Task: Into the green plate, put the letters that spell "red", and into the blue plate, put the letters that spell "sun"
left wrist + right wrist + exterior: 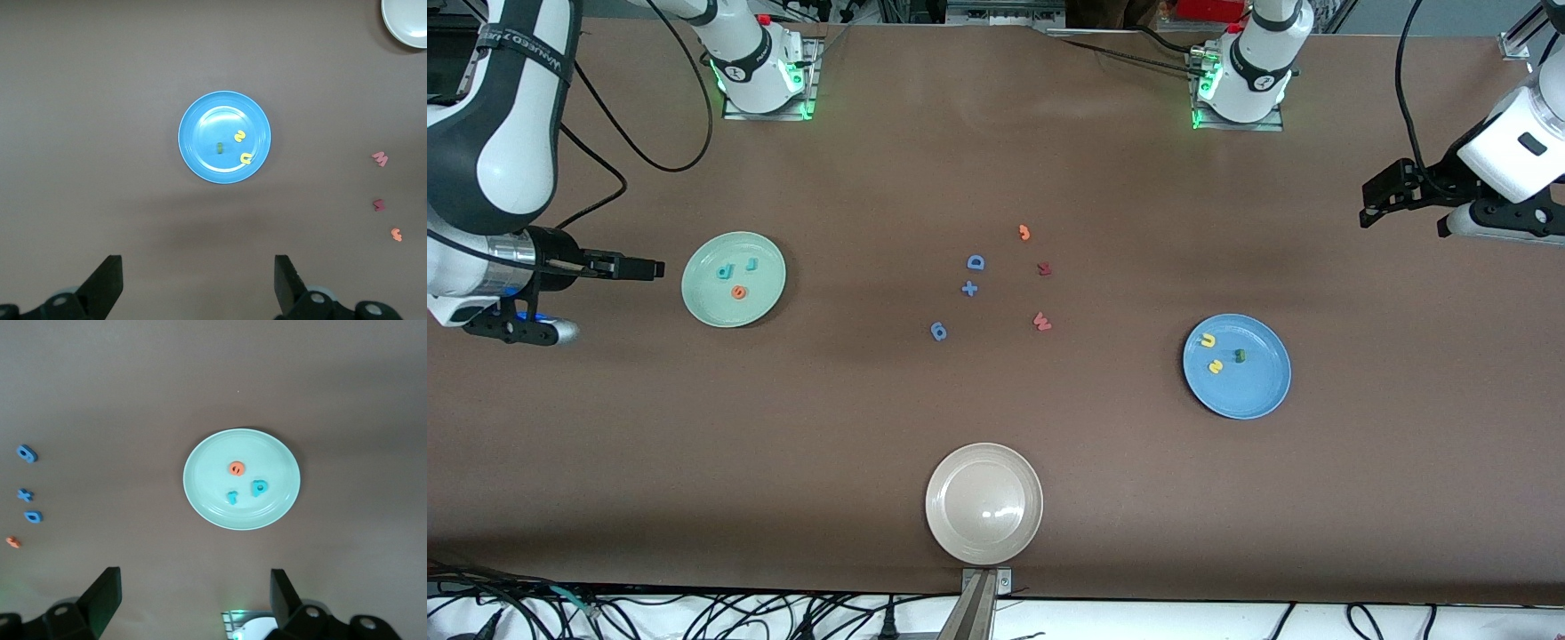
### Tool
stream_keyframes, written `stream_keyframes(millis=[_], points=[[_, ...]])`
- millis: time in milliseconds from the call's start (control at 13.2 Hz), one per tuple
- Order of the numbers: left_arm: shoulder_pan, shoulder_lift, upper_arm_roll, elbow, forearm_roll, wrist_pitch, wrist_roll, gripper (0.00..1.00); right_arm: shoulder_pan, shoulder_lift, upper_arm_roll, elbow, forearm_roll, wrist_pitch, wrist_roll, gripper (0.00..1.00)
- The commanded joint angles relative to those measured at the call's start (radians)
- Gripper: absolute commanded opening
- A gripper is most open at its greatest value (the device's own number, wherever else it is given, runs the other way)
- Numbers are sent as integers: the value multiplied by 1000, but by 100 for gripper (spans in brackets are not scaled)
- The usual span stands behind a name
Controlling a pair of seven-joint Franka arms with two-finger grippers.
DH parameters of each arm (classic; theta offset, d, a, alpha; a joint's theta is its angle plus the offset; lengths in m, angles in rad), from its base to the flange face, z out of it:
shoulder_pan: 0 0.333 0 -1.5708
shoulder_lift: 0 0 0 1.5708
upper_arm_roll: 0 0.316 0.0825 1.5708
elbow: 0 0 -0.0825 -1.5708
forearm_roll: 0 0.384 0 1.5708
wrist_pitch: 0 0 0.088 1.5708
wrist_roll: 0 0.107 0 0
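The pale green plate lies toward the right arm's end of the table. In it are a teal "d", a teal "r" and an orange "e". The blue plate lies toward the left arm's end and holds a yellow "u", a yellow "s" and a dark green "n". My right gripper hangs open and empty beside the green plate. My left gripper hangs open and empty over the table's left-arm end.
Loose letters lie mid-table: a blue D, a blue plus, another blue piece, an orange hooked piece and two red letters. A beige plate sits nearest the front camera.
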Motion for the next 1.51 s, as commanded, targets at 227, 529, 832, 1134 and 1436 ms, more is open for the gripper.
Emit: stream_keyframes(millis=[227,529,832,1134,1436], points=[[-7,-3,0,3,32,2,-13,100,-311,-145,464,15,-238,38,78,99],[-7,-3,0,3,33,2,-13,100,-589,-218,800,-27,-376,99,83,99],[-7,-3,0,3,33,2,-13,100,-597,-279,808,-114,-381,197,81,99],[-7,-3,0,3,33,2,-13,100,-660,-336,899,-182,-445,303,81,99],[-7,-3,0,3,32,2,-13,100,-681,-357,925,-227,-468,395,64,99]])
